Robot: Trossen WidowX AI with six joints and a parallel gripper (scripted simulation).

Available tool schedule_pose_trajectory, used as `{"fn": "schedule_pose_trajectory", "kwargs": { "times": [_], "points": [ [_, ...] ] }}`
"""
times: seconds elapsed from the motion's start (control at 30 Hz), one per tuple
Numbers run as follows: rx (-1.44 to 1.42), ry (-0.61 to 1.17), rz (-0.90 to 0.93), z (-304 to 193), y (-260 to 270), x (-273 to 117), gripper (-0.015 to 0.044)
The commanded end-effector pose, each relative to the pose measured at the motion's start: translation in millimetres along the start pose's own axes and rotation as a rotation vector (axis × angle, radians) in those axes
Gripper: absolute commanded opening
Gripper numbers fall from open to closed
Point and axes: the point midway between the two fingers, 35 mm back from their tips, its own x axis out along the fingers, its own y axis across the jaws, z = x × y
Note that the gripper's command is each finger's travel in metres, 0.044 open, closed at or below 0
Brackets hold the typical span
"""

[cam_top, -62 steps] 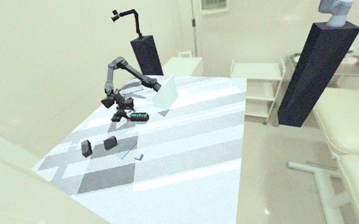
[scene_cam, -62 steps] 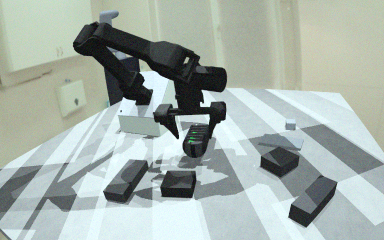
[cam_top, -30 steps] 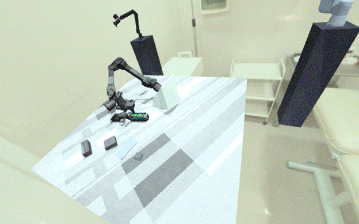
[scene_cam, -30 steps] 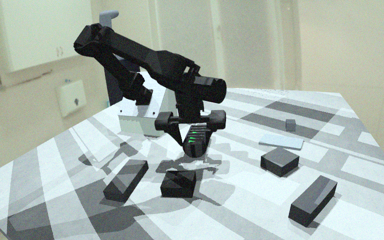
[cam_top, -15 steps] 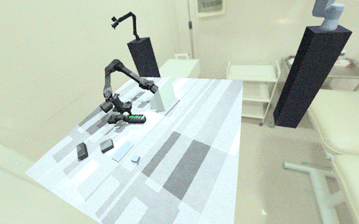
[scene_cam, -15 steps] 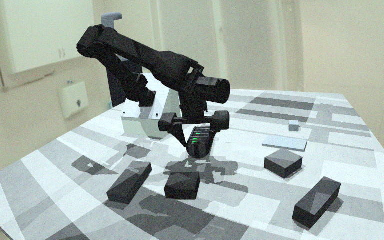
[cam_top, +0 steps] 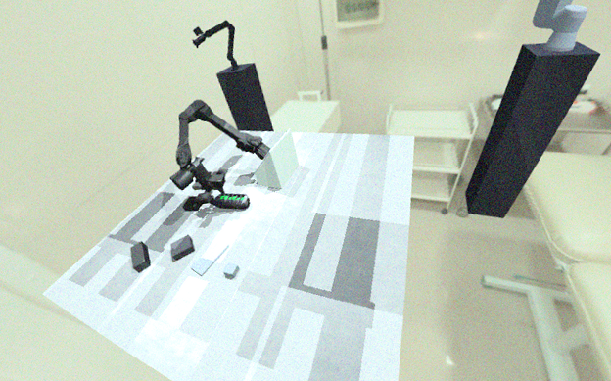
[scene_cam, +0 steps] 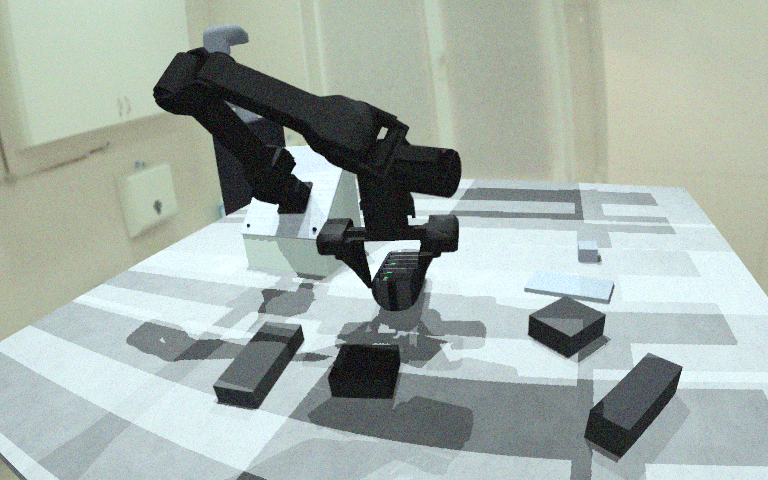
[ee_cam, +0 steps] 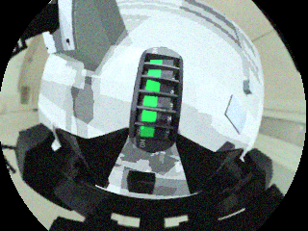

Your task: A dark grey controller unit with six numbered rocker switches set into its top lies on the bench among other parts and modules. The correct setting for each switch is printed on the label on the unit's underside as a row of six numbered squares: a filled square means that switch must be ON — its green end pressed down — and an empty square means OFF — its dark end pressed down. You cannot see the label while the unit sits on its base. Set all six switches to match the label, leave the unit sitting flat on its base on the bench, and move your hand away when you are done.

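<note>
Controller unit (cam_top: 234, 201) (scene_cam: 394, 291) (ee_cam: 156, 98) sits between my fingers (cam_top: 214, 197) (scene_cam: 396, 283), which are clamped on its sides near one end. Its six switches face up at me, green showing on each. In my wrist view, a dark block (scene_cam: 365, 370) (ee_cam: 141, 181) lies below my fingertips; off to their right are a pale slab (cam_top: 205, 265) (scene_cam: 569, 286) (ee_cam: 236, 114) and, above it, a small cube (cam_top: 230, 270) (scene_cam: 587, 250) (ee_cam: 247, 87). I can't see the label.

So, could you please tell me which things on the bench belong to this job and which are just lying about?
For the job:
- controller unit

Just lying about:
- dark blocks
- pale flat plate
- small pale cube
</note>
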Motion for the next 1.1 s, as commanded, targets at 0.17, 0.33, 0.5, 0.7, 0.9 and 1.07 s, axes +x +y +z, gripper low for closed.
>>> {"fn": "schedule_pose_trajectory", "kwargs": {
  "times": [0.17,0.33,0.5,0.7,0.9,1.07],
  "points": [
    [0.001,0.018,-0.006,6,-1,-9,0.0337],
    [0.001,0.030,-0.006,9,-1,-12,0.0337],
    [0.001,0.041,-0.006,12,-1,-15,0.0337],
    [0.000,0.053,-0.006,15,-1,-19,0.0337],
    [0.000,0.066,-0.006,19,-1,-22,0.0337],
    [0.000,0.076,-0.006,22,-1,-25,0.0337]
  ]
}}
